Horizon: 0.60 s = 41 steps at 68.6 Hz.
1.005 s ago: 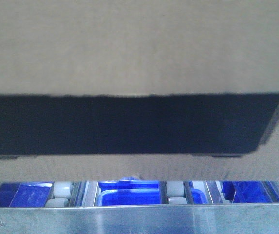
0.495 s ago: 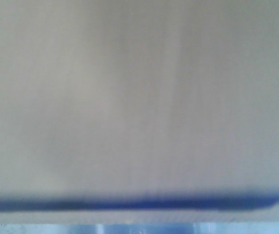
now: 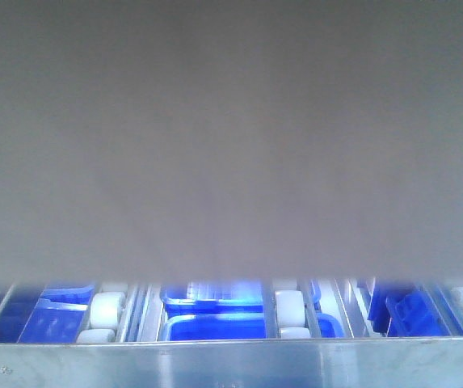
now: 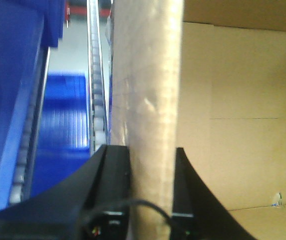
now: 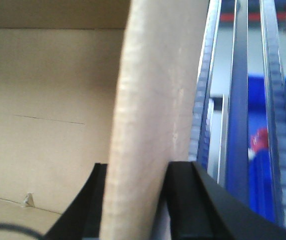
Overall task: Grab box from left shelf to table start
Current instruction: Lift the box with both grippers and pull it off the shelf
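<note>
In front we saw the flat box (image 3: 231,137); only wrist views showed left gripper (image 4: 150,155) and right gripper (image 5: 139,167) pinching cardboard walls.

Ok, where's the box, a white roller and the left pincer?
box (image 3: 231,137), front view, its plain cardboard face.
white roller (image 3: 289,308), front view, its rounded front.
left pincer (image 4: 151,162), left wrist view, midway between fingertips, clamping the box wall.

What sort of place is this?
Probably a warehouse or factory picking area: a metal shelf with white roller tracks, blue plastic bins, and a large cardboard box.
</note>
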### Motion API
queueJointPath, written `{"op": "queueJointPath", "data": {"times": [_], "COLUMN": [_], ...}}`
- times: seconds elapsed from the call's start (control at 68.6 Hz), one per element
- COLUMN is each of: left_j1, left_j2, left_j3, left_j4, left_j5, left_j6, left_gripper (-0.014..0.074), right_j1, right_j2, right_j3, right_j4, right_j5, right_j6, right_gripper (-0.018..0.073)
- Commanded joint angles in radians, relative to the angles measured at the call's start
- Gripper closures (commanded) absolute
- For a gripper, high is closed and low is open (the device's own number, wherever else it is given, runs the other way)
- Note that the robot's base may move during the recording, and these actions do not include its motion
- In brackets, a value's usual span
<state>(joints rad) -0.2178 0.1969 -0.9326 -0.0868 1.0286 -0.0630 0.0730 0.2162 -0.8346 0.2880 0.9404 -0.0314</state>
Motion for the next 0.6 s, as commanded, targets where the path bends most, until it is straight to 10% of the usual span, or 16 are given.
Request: {"op": "queueJointPath", "data": {"times": [0.0, 0.583], "left_j1": [-0.005, -0.005], "left_j2": [-0.030, -0.059], "left_j3": [-0.038, -0.038], "left_j4": [-0.032, -0.051], "left_j5": [-0.145, -0.143], "left_j6": [-0.023, -0.023], "left_gripper": [0.0688, 0.0689], "right_j1": [-0.006, -0.006], "right_j2": [-0.009, -0.017], "right_j3": [-0.027, -0.027], "right_j4": [-0.019, -0.019], "right_j5": [-0.096, -0.094], "right_j6": [-0.002, -0.002], "right_gripper": [0.0501, 0.0501]}}
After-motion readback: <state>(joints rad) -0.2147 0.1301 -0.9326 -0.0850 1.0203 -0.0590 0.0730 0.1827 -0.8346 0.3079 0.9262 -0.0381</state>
